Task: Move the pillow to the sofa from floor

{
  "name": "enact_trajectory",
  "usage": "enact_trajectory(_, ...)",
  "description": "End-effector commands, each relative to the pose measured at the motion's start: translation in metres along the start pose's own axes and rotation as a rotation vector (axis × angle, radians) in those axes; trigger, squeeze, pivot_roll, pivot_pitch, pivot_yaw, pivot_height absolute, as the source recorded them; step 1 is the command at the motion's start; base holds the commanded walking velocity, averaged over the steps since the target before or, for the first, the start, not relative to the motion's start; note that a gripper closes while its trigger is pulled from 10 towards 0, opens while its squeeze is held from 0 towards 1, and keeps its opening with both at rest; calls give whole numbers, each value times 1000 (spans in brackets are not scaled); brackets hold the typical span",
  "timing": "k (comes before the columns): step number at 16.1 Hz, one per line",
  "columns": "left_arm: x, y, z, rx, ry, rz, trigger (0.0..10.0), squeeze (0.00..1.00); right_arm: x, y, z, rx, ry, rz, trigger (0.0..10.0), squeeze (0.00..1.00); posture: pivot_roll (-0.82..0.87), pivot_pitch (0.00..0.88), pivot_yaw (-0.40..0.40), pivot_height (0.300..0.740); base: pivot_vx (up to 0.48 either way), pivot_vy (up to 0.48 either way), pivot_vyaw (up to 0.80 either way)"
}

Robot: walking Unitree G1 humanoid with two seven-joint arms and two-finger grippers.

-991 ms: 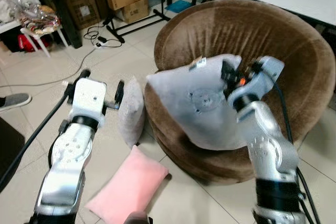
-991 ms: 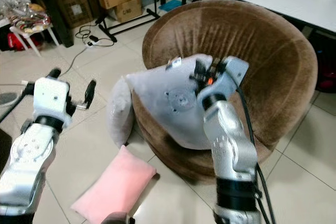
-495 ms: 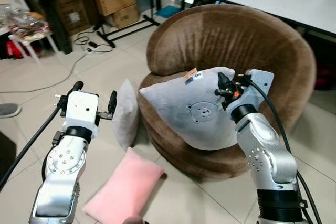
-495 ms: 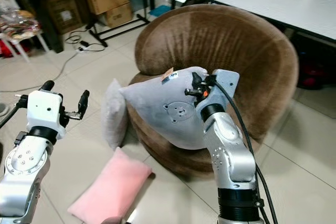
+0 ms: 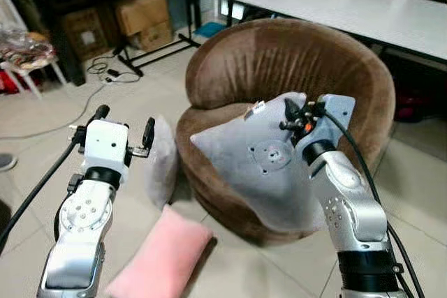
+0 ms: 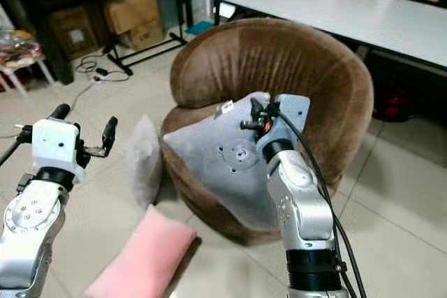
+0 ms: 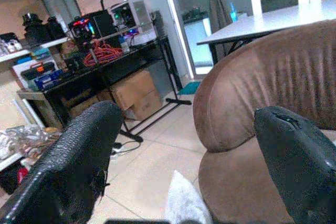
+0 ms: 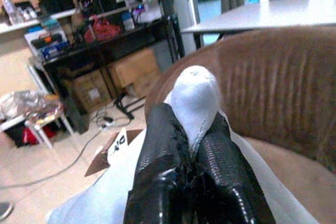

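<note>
Grey pillow has tilted; right tool stays pinching its corner over sofa.

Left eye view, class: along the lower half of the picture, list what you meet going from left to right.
Left gripper → small grey pillow leaning against the sofa → pink pillow on the floor → grey bear pillow → right gripper pinching its corner.

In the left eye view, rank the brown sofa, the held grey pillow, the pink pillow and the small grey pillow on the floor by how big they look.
1. brown sofa
2. held grey pillow, pinched by the right hand
3. pink pillow, partly cut off by the frame, so unsure
4. small grey pillow, seen edge-on
</note>
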State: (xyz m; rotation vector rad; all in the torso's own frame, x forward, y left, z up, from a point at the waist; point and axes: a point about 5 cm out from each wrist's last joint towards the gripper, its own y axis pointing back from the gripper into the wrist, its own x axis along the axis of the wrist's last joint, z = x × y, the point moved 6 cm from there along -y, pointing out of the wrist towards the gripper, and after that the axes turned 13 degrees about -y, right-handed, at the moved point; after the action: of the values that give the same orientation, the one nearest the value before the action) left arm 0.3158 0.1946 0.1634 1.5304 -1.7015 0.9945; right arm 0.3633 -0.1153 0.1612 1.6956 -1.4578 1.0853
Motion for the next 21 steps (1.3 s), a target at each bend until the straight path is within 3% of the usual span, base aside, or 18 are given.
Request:
enact_trajectory(1,6,-2,-4,5,3,22,10000,0,15,-6,-15,56,17,56,10000,0,-11,0,15,740,285,0,0)
enact_trajectory(5,8,-4,-3,3,7,27,10000,0,14,-8,-16,55,18,56,10000,0,-12,0,16,740,280,0,0)
enact_trajectory(8,8,-3,-2,-1,9,28,10000,0,13,-8,-16,56,13,52,10000,0,-9,0,10,740,281,0,-800)
enact_trajectory(18,8,-4,-1,-19,-6,29,10000,0,12,-11,-17,57,18,57,10000,0,-1,0,15,740,284,0,0)
enact_trajectory(21,10,-5,0,-27,-2,36,10000,0,12,-12,-17,57,18,59,10000,0,-3,0,19,740,281,0,-800)
